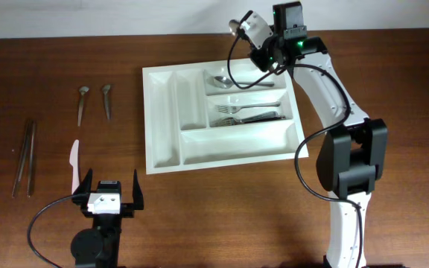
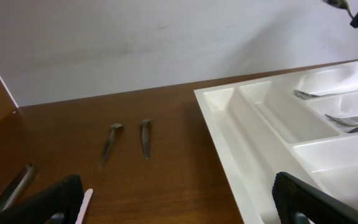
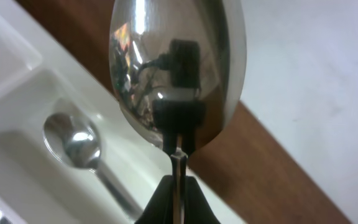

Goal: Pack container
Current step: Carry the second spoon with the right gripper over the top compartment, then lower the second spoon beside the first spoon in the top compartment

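Right gripper (image 3: 176, 198): clamped on spoon (image 3: 176, 68) handle, raised near container (image 1: 162, 119) far edge.
Left gripper (image 1: 111, 182): jaws wide, empty, near table (image 1: 222, 216) front edge.

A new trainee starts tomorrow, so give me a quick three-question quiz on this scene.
1. True or false: the right fingers are shut on a spoon.
2. Which crosswise compartment of the container holds the forks? A top, B middle, C bottom.
3. Fill in: the left fingers stand ____.
Key: 1 true; 2 B; 3 open.
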Tool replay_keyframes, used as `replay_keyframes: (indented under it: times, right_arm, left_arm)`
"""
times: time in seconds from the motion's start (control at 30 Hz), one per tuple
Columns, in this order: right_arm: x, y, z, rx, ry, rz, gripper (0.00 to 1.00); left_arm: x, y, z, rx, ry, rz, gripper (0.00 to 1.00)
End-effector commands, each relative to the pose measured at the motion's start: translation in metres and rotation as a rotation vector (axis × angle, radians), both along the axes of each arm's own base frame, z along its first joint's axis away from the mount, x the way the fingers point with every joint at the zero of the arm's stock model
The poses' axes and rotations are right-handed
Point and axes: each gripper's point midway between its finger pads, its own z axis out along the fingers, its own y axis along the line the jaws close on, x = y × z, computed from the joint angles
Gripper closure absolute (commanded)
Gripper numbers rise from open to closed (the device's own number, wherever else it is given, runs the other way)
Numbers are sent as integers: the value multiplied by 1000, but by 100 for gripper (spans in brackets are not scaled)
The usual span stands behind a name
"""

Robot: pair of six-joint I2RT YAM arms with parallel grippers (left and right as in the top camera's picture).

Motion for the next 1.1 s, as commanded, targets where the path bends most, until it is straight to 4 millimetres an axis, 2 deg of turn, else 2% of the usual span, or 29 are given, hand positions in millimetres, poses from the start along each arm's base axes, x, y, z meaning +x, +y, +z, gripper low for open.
replay_keyframes:
  times: [0.0, 0.13, 0.2, 0.33, 0.43, 0.53, 0.8, 1.07]
  right_arm:
    - [-1, 2, -29, 5, 61, 9, 96]
    - [-1, 2, -38, 1, 78, 9, 95]
    - [-1, 2, -38, 2, 75, 9, 85]
    - [-1, 1, -39, -1, 78, 6, 80]
    - [-1, 1, -38, -1, 78, 6, 69]
    - [1, 2, -33, 3, 64, 6, 67]
    - [17, 5, 4, 41, -12, -17, 65]
    - [13, 2, -5, 27, 19, -24, 62]
  left_arm:
    - [0, 0, -1, 16, -1, -2, 1]
    - [0, 0, -1, 16, -1, -2, 1]
    - [0, 0, -1, 16, -1, -2, 1]
    - [0, 0, -1, 16, -1, -2, 1]
    - [0, 0, -1, 16, -1, -2, 1]
    - [0, 0, -1, 16, -1, -2, 1]
    - [0, 0, -1, 16, -1, -2, 1]
    - [0, 0, -1, 16, -1, -2, 1]
